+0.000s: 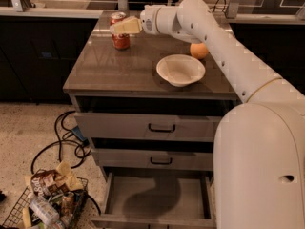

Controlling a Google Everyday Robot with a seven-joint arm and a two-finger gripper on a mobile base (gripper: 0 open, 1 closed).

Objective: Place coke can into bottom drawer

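Observation:
The red coke can (120, 35) stands upright at the back left of the cabinet top (109, 70). My gripper (122, 26) reaches in from the right and sits right at the can's upper part, its cream fingers overlapping the can's top. The bottom drawer (157, 194) is pulled open below, its grey floor bare with only the arm's shadow on it. My white arm crosses the top from the right and fills the lower right of the view.
A white bowl (180, 69) sits mid-top and an orange (198, 50) behind it, partly behind my arm. The two upper drawers (159, 127) with black handles are shut. A wire basket of snack packets (45, 202) and black cables (62, 142) lie on the floor at left.

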